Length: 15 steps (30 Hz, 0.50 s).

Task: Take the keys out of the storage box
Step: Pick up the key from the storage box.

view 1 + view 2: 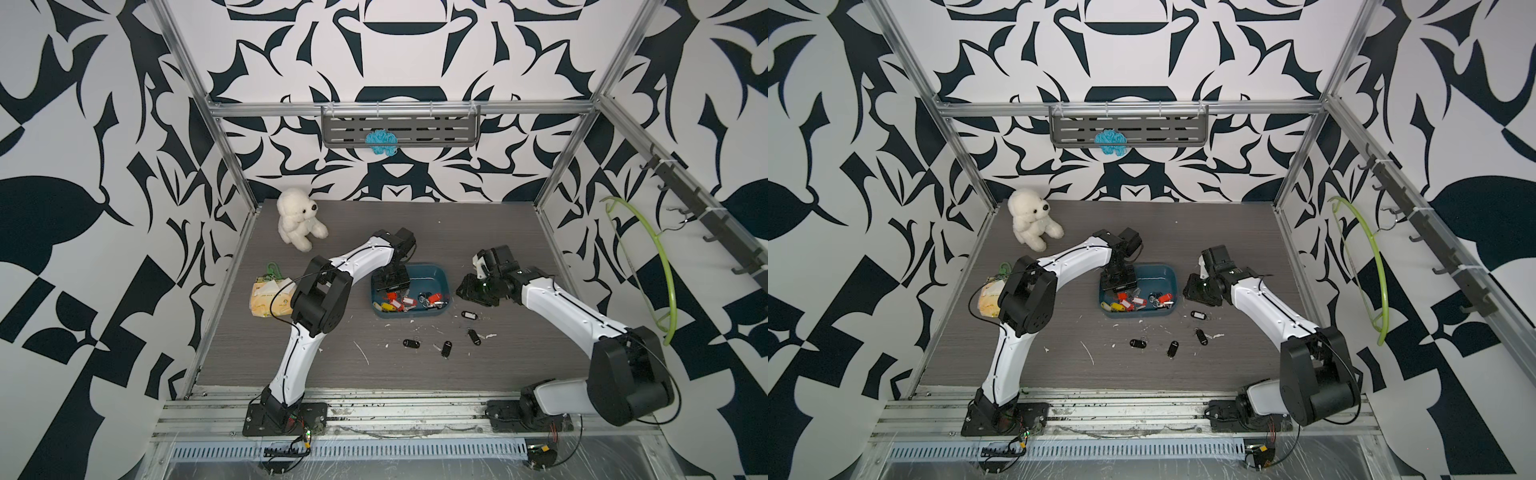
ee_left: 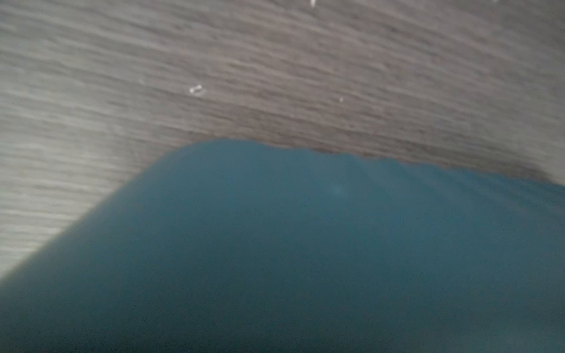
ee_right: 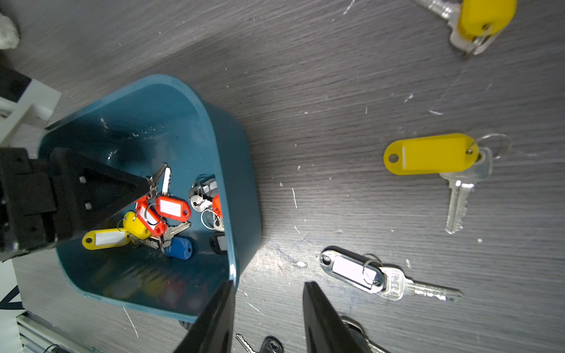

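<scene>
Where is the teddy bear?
In both top views the teddy bear sits near the far left corner of the table, beyond the left arm and storage box.

most keys (image 1: 409, 301) sit in the storage box (image 1: 430, 275). a few loose keys (image 1: 445, 348) lie on the table (image 1: 478, 224) in front, bear (image 1: 297, 218) sits back left.
</scene>
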### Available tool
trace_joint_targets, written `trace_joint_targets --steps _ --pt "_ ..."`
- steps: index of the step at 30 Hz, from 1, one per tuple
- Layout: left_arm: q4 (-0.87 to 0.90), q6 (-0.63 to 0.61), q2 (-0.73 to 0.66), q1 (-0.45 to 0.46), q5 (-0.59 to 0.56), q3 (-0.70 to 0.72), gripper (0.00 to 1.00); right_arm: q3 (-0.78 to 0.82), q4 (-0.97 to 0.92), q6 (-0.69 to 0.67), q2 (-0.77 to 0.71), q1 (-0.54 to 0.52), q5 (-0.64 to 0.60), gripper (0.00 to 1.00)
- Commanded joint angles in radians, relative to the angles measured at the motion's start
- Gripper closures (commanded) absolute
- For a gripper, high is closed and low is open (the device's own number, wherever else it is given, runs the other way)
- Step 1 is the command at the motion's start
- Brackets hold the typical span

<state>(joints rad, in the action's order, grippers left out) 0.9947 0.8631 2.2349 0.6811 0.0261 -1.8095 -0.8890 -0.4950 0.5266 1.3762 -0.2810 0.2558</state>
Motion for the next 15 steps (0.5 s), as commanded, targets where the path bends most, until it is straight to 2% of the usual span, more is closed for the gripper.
trace_joint_targets --steps 1,15 --pt "0.040 -0.018 0.027 0.005 -0.035 -0.044 0.49 -0.006 0.016 -0.011 -0.003 0.002 0.010 0.58" --pt "0.068 -0.042 0.072 0.023 -0.071 -0.092 0.54 -0.005 0.016 -0.013 0.007 0.002 0.014 0.59"
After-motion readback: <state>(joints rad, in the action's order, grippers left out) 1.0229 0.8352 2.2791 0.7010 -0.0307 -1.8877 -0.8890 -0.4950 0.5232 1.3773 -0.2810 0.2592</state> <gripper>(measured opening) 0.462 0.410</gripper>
